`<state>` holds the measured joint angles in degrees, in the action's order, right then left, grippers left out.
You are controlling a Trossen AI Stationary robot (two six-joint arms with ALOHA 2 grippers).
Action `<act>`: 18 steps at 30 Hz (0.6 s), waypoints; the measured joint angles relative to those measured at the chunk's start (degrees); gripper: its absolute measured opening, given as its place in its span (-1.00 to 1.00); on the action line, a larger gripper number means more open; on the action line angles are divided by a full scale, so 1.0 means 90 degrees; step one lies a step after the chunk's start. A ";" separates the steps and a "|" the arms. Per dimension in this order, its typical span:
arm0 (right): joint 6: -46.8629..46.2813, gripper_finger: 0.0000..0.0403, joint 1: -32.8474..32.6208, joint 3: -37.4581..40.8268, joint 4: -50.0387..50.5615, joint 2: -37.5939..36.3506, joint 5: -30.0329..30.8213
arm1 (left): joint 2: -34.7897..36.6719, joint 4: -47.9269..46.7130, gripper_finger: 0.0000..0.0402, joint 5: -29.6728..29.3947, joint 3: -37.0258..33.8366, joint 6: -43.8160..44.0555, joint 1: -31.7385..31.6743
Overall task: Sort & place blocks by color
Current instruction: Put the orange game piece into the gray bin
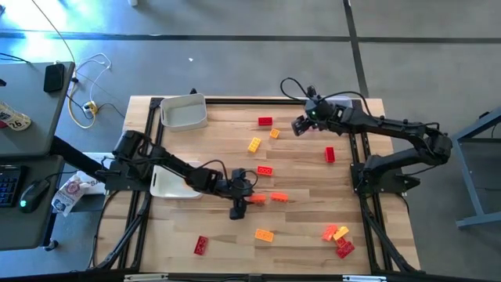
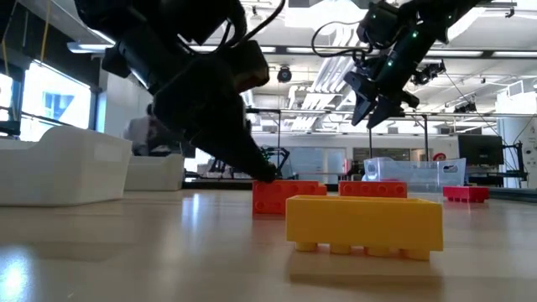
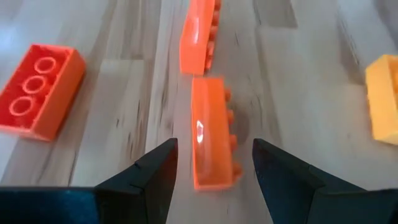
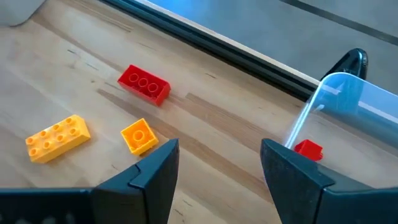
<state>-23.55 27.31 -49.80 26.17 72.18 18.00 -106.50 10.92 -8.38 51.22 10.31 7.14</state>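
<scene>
My left gripper is open and low over the table's middle. Its fingers stand on either side of an orange brick that lies on its side, without touching it. A second orange brick lies just beyond, in line with it. My right gripper is open and empty, raised over the far part of the table. Below it lie a red brick, a small yellow-orange brick and a longer yellow-orange brick.
A white tray stands at the far left and another under my left arm. A clear tray at the far right holds a red brick. More bricks lie scattered: red, red, orange, a cluster.
</scene>
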 joint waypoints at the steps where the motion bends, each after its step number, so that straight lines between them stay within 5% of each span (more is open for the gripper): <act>1: 0.0000 0.06 -0.0023 0.0000 0.0000 0.0000 0.0002 | -0.0009 -0.0056 -0.03 0.0000 -0.0011 0.0000 0.0000; 18: -0.0002 0.06 -0.0214 0.0000 0.0004 0.0002 -0.0002 | -0.0471 0.0295 -0.11 0.0015 -0.0010 -0.0002 -0.0095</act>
<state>-23.57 25.39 -49.80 26.21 72.20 17.98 -110.74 13.58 -8.25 51.13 10.28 6.28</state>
